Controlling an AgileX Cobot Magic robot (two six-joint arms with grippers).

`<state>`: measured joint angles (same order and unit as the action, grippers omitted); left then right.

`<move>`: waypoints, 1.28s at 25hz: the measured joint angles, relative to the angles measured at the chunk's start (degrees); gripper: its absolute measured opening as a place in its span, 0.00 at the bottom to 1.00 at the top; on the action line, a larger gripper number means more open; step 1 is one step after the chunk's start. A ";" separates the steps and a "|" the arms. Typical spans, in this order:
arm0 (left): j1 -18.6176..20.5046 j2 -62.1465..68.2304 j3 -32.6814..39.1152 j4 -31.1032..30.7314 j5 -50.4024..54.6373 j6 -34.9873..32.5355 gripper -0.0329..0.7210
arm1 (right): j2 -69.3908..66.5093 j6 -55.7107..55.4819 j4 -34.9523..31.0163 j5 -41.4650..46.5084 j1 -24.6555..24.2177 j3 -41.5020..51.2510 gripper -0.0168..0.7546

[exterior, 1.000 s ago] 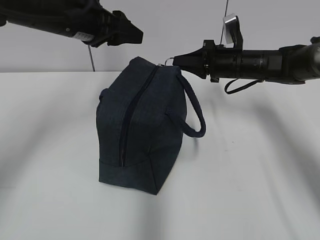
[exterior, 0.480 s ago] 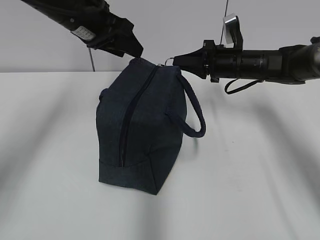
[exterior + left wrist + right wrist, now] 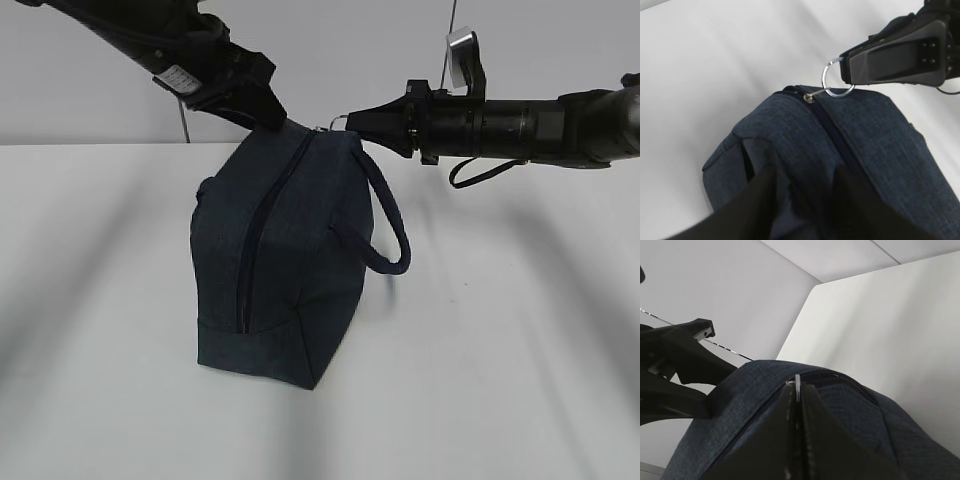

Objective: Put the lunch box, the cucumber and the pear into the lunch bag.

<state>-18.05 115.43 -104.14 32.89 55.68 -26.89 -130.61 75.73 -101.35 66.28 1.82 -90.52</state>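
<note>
Right gripper [image 3: 352, 122] is clamped on the ring [image 3: 837, 78] of the zipped bag [image 3: 280, 260], which stands on the table [image 3: 500, 330]. Left gripper [image 3: 268, 112] is closing on the bag's top fabric.

The lunch bag [image 3: 280, 260] stands on the table [image 3: 500, 350] (near its middle); ring pull [image 3: 836, 79] at its top.

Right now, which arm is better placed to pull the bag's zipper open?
The right. The right gripper is shut on the ring pull at the lunch bag top; the left gripper is only closing on the fabric beside it, likely to brace.
</note>
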 joint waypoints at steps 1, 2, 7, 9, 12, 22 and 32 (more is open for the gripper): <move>0.00 0.00 0.00 0.00 0.00 0.00 0.34 | 0.00 0.00 0.00 0.00 0.00 0.00 0.02; 0.00 0.00 0.00 0.00 0.07 0.00 0.32 | 0.00 0.00 0.00 0.00 0.00 0.00 0.02; -1.18 0.00 -0.02 -2.57 0.08 0.00 0.20 | 0.00 0.00 0.00 0.00 0.00 0.00 0.02; -1.98 0.00 -0.02 -3.58 -0.32 0.00 0.16 | 0.00 0.00 0.00 0.00 0.00 0.00 0.02; -2.78 0.00 -0.02 -4.38 -0.78 0.00 0.09 | 0.00 0.00 0.00 0.00 0.00 0.00 0.02; -2.90 0.00 -0.02 -4.68 -0.71 0.00 0.08 | 0.00 -0.51 0.00 0.00 0.00 0.00 0.02; -2.97 -0.05 -0.02 -4.68 -0.60 0.00 0.08 | -0.10 -0.85 0.46 0.02 -1.69 0.00 0.02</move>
<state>-21.02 115.38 -104.16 28.21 55.08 -26.89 -130.71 74.88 -100.90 66.30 0.13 -90.52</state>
